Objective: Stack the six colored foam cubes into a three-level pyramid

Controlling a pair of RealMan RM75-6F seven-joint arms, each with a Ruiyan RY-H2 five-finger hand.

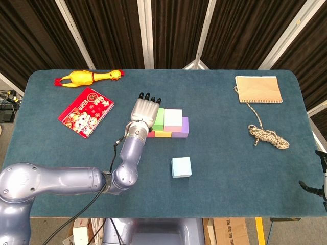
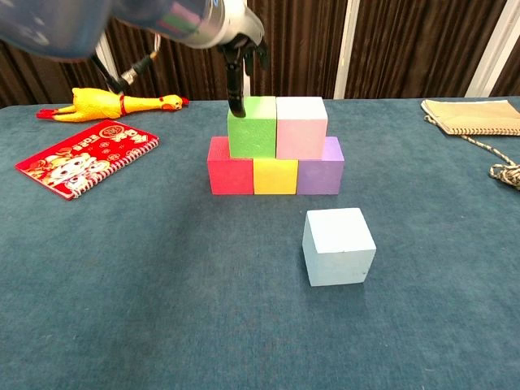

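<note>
On the blue tabletop (image 2: 122, 292), far left, lay a rubber chicken (image 2: 114, 104) and a red notebook (image 2: 85, 157). The left hand (image 1: 145, 109) hovered just above the green cube (image 2: 252, 127), fingers spread and holding nothing. Red cube (image 2: 231, 175), yellow cube (image 2: 275, 175) and purple cube (image 2: 320, 174) stood touching in a row near the tabletop's middle, with green and pink cube (image 2: 301, 127) side by side on top. A pale blue cube (image 2: 338, 245) sat alone in front. Far right lay a tan spiral notebook and a bundle of rope. The right hand (image 1: 321, 184) barely showed at the edge; I cannot tell its state.
</note>
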